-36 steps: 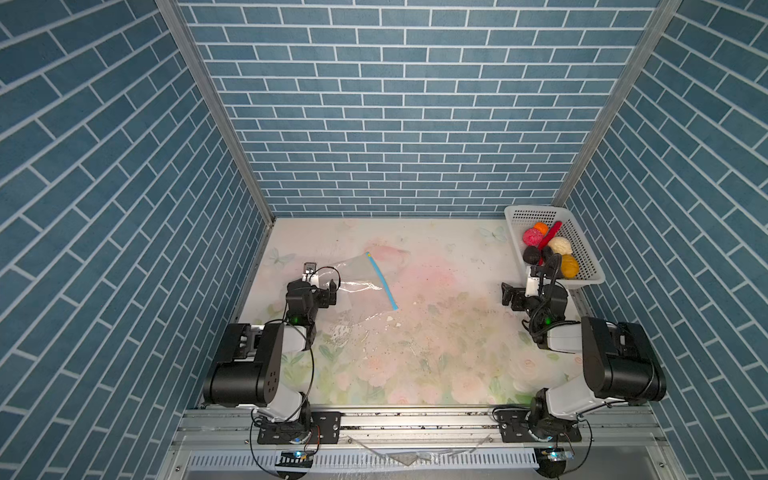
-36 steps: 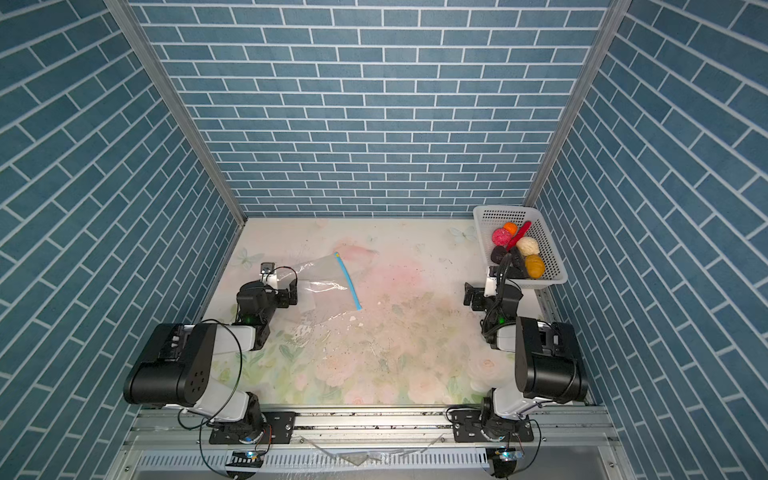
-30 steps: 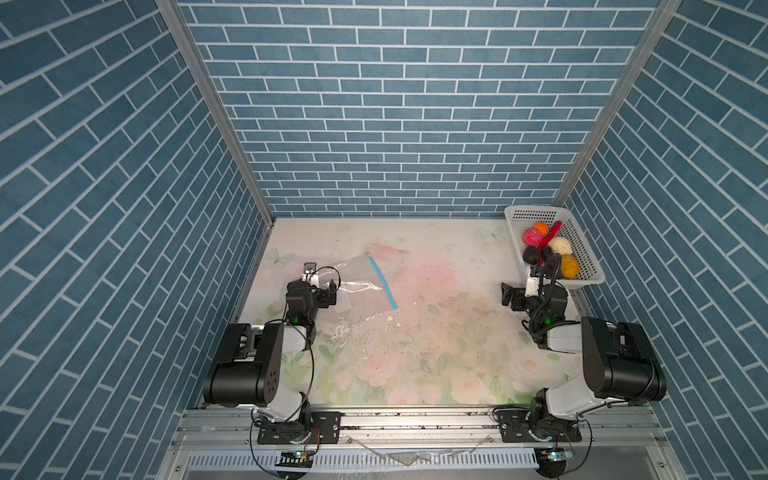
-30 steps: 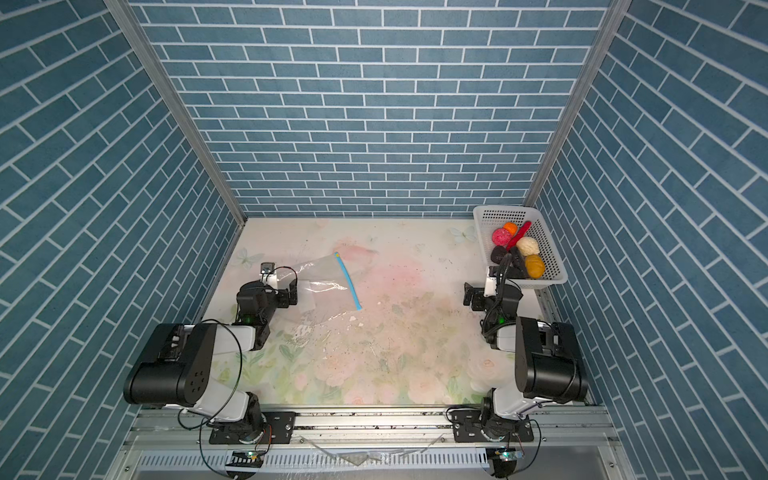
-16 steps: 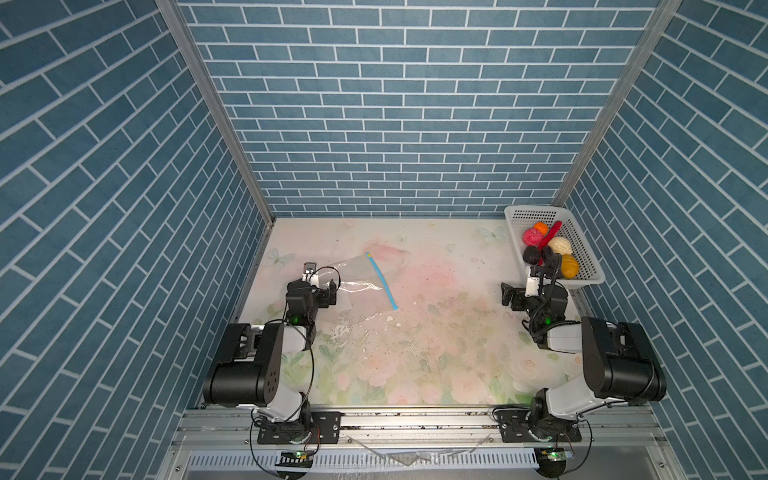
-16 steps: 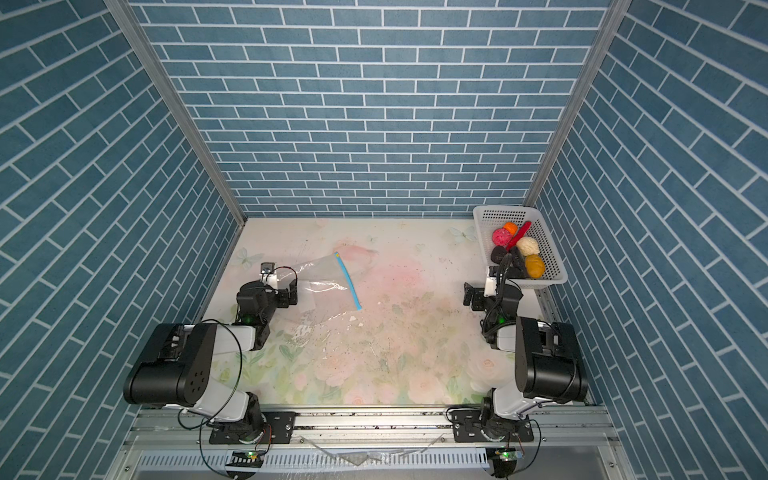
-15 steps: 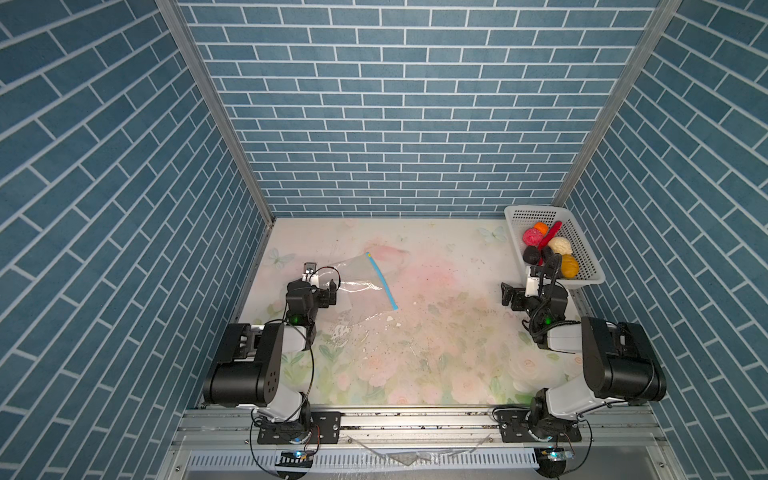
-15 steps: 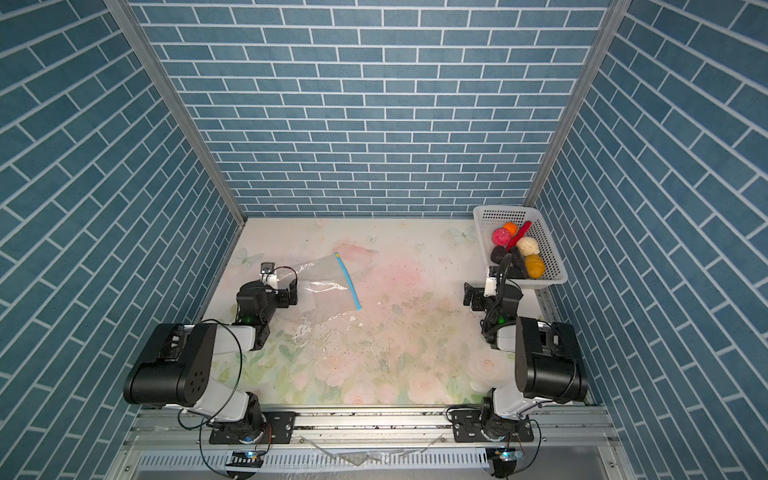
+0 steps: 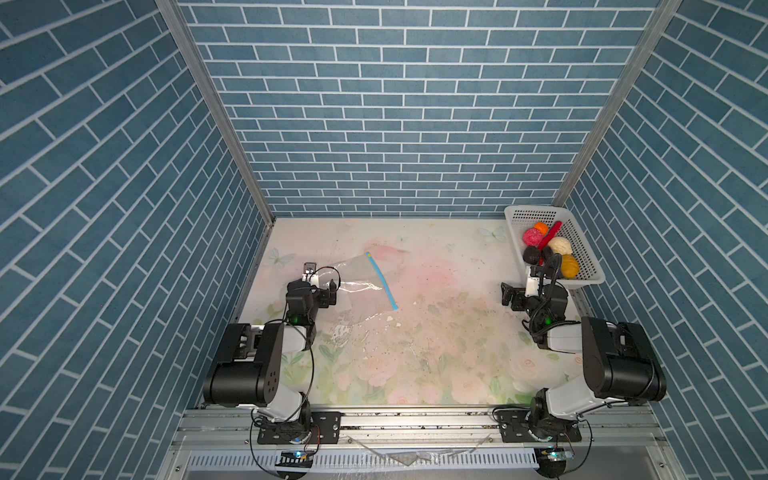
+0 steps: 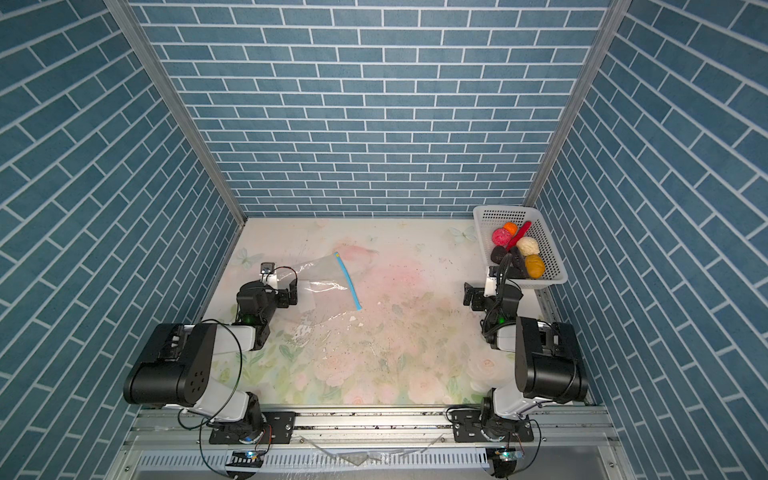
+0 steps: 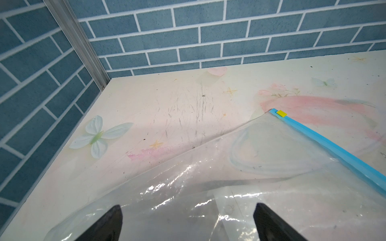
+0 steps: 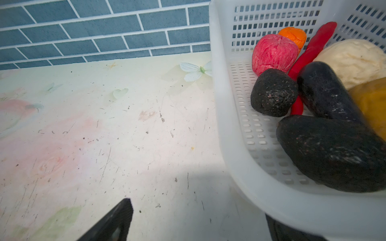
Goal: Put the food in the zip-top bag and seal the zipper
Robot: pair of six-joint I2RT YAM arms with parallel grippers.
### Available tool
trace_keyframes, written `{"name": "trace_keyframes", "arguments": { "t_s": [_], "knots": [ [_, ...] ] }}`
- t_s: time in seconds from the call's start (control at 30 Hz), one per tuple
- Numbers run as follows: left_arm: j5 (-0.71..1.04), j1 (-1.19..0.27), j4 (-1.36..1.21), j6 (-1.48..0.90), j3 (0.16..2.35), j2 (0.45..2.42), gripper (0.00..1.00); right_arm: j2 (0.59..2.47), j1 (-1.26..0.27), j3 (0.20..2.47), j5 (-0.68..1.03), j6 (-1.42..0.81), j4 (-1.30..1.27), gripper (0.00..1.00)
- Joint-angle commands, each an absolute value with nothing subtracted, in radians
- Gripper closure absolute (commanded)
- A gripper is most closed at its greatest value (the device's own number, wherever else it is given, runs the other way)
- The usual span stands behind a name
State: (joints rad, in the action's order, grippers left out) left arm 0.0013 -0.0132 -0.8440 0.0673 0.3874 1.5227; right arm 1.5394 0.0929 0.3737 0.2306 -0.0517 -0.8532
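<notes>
Floral table bears zip-top bag beneath spread left gripper

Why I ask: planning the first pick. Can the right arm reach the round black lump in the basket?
Probably yes: the open right end effector sits beside the basket; the round black lump lies uncovered by its wall.

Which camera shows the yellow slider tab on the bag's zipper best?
The left wrist view: the slider tab shows large and sharp at the end of the zipper. In both top views the tab is only a tiny yellow speck. The right wrist view does not show it.
</notes>
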Motion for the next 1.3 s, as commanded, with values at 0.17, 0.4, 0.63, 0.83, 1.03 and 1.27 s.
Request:
{"name": "trace_keyframes", "arguments": {
  "t_s": [0.17, 0.4, 0.63, 0.83, 1.03, 1.27],
  "knots": [
    [0.005, -0.010, -0.849, 0.067, 0.394, 1.528, 0.01, 1.545, 0.097, 0.385, 0.242, -0.025, -0.882, 0.01],
    [0.003, -0.011, -0.850, 0.067, 0.392, 1.528, 0.01, 1.543, 0.096, 0.384, 0.242, -0.026, -0.885, 0.01],
    [0.005, -0.011, -0.853, 0.067, 0.390, 1.526, 0.01, 1.541, 0.097, 0.379, 0.238, -0.023, -0.891, 0.01],
    [0.003, -0.011, -0.851, 0.066, 0.392, 1.526, 0.01, 1.542, 0.097, 0.388, 0.157, -0.052, -0.875, 0.01],
    [0.004, -0.011, -0.852, 0.067, 0.391, 1.526, 0.01, 1.542, 0.096, 0.389, 0.130, -0.062, -0.875, 0.01],
    [0.005, -0.011, -0.851, 0.067, 0.391, 1.528, 0.01, 1.546, 0.094, 0.399, 0.120, -0.060, -0.860, 0.01]
  ]
}}
